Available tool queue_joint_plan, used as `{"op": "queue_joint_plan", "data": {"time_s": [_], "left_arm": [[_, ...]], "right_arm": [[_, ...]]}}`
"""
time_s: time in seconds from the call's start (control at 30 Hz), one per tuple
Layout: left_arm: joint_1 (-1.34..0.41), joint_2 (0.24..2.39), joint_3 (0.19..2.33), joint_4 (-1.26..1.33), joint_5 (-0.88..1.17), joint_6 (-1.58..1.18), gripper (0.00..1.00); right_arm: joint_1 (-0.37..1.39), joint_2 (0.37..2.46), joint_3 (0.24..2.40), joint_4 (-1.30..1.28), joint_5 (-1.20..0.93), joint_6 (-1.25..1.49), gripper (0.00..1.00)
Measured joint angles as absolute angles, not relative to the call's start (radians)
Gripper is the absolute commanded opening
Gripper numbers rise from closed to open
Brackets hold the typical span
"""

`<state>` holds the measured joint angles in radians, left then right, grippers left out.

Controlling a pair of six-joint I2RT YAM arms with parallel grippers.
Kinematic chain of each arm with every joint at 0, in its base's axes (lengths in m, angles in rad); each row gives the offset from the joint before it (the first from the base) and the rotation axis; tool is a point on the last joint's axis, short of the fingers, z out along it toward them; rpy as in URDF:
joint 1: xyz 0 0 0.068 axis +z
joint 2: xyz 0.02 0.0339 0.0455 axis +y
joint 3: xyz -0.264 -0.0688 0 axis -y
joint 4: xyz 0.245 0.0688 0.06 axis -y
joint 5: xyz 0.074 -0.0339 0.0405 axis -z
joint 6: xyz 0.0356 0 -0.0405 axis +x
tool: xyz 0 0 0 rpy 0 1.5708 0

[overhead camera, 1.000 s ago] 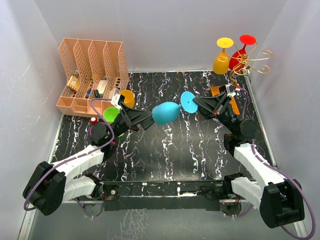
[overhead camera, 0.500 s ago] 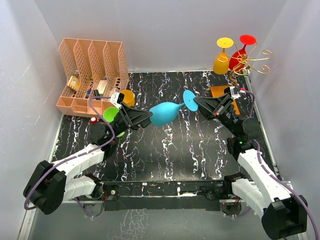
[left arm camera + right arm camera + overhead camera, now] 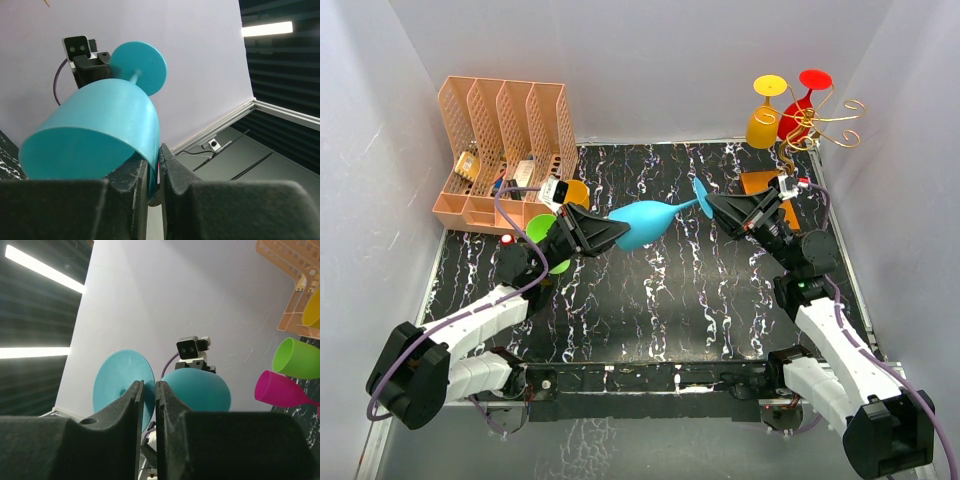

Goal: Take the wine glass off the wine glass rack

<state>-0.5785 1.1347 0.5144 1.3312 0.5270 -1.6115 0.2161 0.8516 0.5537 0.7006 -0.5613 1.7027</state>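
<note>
1. Since a second ago, the teal wine glass [image 3: 650,217] has tipped so that its foot, which faced the top camera as a disc, now shows nearly edge-on. The left wrist has lifted toward the yellow-orange cup [image 3: 577,194].
2. At the upper left of the top view, a peach file organizer [image 3: 500,140] stands against the back wall. The yellow-orange cup and a green cup [image 3: 542,230] sit just in front of it on the black marbled tabletop [image 3: 660,300].
3. Left of centre, the left gripper [image 3: 617,233] is clamped on the glass. In its wrist view the two fingers [image 3: 172,175] pinch the bowl's wall at the rim.
4. At centre, the teal wine glass lies on its side in the air, off the rack. Its bowl points left and its foot points right.
5. Right of centre, the right gripper [image 3: 713,205] meets the glass at the foot. In its wrist view the fingers [image 3: 134,405] are closed to a narrow slit, with the foot on one side and the bowl on the other.
6. At the upper right, well apart from the held glass, the wine glass rack [image 3: 825,125] stands on its orange-brown base [image 3: 757,183]. A yellow wine glass [image 3: 761,125] and a red wine glass [image 3: 794,118] hang from its gold wire arms, feet uppermost.
</note>
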Motion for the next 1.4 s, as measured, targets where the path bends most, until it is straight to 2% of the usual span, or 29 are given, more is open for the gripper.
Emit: {"op": "queue_joint_plan", "data": {"time_s": [0.07,0.2,0.33,0.43,0.5,0.6,0.77,0.8,0.97,1.13,1.4], "left_arm": [[-0.579,1.133,0.519,1.333,0.529,-1.611,0.00],[-0.581,1.108,0.528,1.316,0.529,-1.595,0.00],[-0.583,1.074,0.528,1.248,0.533,-1.565,0.00],[-0.585,1.027,0.527,1.157,0.533,-1.525,0.00],[-0.585,0.981,0.527,1.054,0.533,-1.476,0.00],[-0.585,0.905,0.530,0.833,0.520,-1.369,0.00],[-0.585,0.842,0.648,0.327,0.424,-1.140,0.00],[-0.585,0.846,0.689,0.226,0.397,-1.092,0.00],[-0.585,0.948,0.926,-0.182,0.264,-0.874,0.00],[-0.585,1.142,1.143,-0.445,0.134,-0.721,0.00],[-0.585,1.383,1.308,-0.682,-0.001,-0.567,0.00]], "right_arm": [[0.216,0.847,0.554,0.673,-0.558,1.681,0.26],[0.216,0.832,0.554,0.577,-0.548,1.611,0.42],[0.216,0.779,0.554,0.445,-0.516,1.492,0.50],[0.216,0.741,0.554,0.332,-0.466,1.386,0.61],[0.216,0.721,0.555,0.242,-0.418,1.299,0.62],[0.216,0.704,0.567,0.080,-0.302,1.148,0.70],[0.216,0.693,0.580,-0.147,-0.091,0.977,0.97],[0.216,0.692,0.582,-0.186,-0.049,0.943,0.99],[0.216,0.686,0.608,-0.315,0.104,0.812,0.99],[0.216,0.696,0.667,-0.385,0.238,0.784,0.99],[0.216,0.733,0.765,-0.483,0.400,0.759,0.99]]}}
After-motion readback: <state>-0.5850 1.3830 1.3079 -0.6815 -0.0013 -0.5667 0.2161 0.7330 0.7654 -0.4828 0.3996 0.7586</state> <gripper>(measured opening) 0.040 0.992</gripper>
